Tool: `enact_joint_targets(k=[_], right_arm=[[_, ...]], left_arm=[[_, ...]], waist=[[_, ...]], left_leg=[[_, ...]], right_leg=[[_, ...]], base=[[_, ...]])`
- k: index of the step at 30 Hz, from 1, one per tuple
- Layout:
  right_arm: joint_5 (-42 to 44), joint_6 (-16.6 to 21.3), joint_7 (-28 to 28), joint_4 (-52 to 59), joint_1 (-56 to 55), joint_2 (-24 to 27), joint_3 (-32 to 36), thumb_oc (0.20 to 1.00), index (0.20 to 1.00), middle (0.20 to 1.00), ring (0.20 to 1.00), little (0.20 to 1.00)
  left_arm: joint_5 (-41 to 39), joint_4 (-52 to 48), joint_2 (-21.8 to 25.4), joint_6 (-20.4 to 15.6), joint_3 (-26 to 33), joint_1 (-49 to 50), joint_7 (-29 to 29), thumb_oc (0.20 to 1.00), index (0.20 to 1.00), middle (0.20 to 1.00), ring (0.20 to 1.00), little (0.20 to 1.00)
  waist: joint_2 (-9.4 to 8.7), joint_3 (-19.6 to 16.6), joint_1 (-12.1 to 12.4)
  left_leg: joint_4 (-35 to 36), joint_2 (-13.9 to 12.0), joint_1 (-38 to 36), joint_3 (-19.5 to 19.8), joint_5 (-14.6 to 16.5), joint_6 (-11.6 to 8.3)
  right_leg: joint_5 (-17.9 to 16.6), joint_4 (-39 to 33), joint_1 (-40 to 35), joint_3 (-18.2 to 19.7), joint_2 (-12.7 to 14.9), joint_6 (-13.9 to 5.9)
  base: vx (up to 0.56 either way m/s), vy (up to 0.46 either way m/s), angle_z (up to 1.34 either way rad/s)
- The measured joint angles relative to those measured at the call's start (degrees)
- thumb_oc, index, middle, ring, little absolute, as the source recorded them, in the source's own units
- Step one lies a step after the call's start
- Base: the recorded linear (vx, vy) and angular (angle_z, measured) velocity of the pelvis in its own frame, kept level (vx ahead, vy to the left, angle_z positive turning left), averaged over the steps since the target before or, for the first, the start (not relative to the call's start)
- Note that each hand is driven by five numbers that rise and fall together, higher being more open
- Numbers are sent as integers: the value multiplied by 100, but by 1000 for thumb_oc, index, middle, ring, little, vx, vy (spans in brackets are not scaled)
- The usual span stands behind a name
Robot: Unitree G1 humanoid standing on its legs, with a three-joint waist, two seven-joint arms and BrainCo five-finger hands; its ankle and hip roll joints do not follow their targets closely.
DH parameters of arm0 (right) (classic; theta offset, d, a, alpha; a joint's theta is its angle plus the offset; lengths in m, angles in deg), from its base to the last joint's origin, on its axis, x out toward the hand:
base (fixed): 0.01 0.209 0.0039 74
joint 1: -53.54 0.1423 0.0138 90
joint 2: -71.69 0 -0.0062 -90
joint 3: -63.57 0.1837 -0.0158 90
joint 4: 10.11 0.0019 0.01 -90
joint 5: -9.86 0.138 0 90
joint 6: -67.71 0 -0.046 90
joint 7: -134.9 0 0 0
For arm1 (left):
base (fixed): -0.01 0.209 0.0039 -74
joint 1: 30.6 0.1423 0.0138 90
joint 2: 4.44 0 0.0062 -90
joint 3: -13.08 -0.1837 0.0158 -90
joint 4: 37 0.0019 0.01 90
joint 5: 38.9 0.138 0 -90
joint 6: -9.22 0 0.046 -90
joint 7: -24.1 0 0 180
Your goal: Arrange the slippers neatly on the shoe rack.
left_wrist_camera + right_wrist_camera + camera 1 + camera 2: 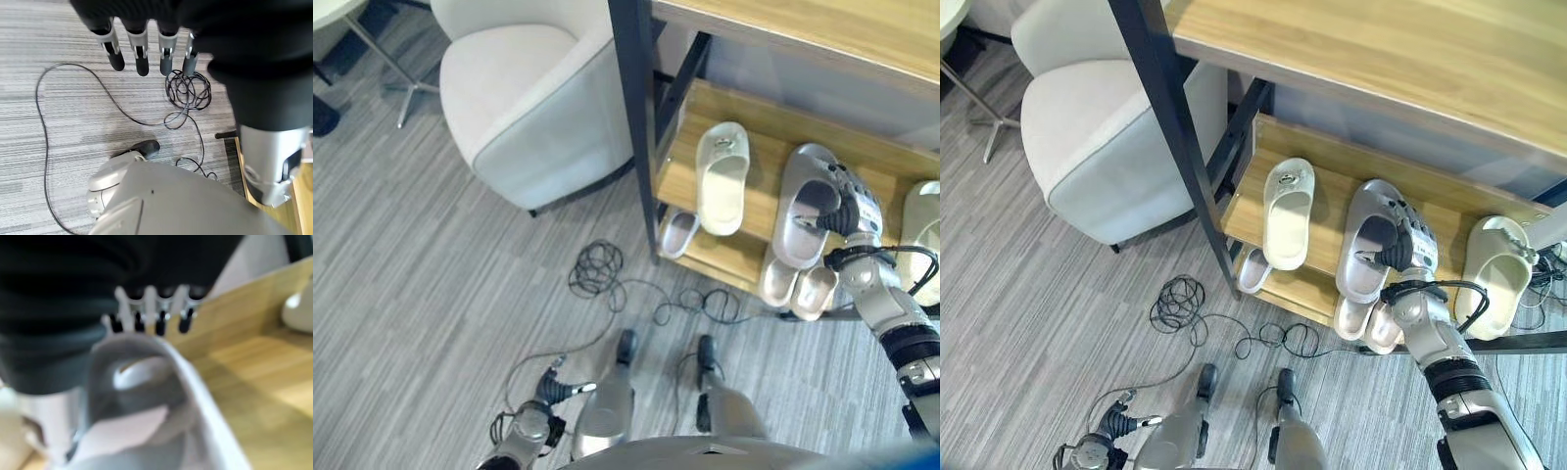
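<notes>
Grey slipper (1368, 238) at open R hand (1408, 250) | L hand (142, 49) fingers straight, above floor

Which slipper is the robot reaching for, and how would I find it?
Find the wooden shoe rack beside the white armchair. On its middle shelf lie three slippers; take the middle one. That grey slipper has the robot's right hand open at its strap, while the white slipper and cream slipper lie untouched.
</notes>
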State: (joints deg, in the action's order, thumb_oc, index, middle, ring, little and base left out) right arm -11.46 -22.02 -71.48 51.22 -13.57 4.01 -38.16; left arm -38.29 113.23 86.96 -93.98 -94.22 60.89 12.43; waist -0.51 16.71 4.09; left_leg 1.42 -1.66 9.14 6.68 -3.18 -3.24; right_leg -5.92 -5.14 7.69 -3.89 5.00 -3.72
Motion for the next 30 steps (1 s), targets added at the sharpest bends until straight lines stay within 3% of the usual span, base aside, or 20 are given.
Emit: enact_joint_targets(k=[10,22,23,24,25,30], right_arm=[[-21,-249,-526,-307,148,-1,378,1000,1000,1000,1000,1000],[417,-308,-509,-888,849,13,54,1000,1000,1000,1000,1000],[418,-304,-495,-888,875,8,-44,539,539,539,539,539],[418,-303,-480,-889,879,5,-69,498,498,498,498,498],[418,-303,-451,-898,878,3,-79,200,200,200,200,200],[414,-302,-426,-906,889,3,-71,200,200,200,200,200]], left_arm=[[-1,-71,14,0,-8,-70,-29,1000,1000,1000,1000,1000],[-230,-29,13,-1,-57,-75,-123,1000,1000,1000,1000,1000],[-232,-18,12,-1,-57,-75,-124,1000,1000,1000,1000,1000],[-232,-18,12,-1,-57,-79,-124,1000,1000,1000,1000,1000],[-233,-18,12,-2,-56,-81,-128,1000,1000,1000,1000,1000],[-234,-20,11,-1,-56,-80,-136,1000,1000,1000,1000,1000]], waist=[[1,96,-11],[-21,132,8],[-25,134,21],[-26,135,19],[-27,135,21],[-35,139,28]], left_leg=[[-8,42,8,2,1,2],[-60,61,191,-6,-8,16],[-60,61,191,-6,-8,16],[-60,62,191,-8,-8,16],[-60,60,191,-14,-8,16],[-63,62,188,-30,-9,17]], right_leg=[[11,0,3,2,25,-17],[-41,1,172,16,26,-20],[-41,1,170,13,29,-20],[-41,1,170,13,29,-20],[-41,1,170,13,29,-21],[-48,1,169,15,29,-22]], base=[[3,-1,0],[0,0,0],[0,0,0],[0,0,0],[0,0,0],[0,0,0]])
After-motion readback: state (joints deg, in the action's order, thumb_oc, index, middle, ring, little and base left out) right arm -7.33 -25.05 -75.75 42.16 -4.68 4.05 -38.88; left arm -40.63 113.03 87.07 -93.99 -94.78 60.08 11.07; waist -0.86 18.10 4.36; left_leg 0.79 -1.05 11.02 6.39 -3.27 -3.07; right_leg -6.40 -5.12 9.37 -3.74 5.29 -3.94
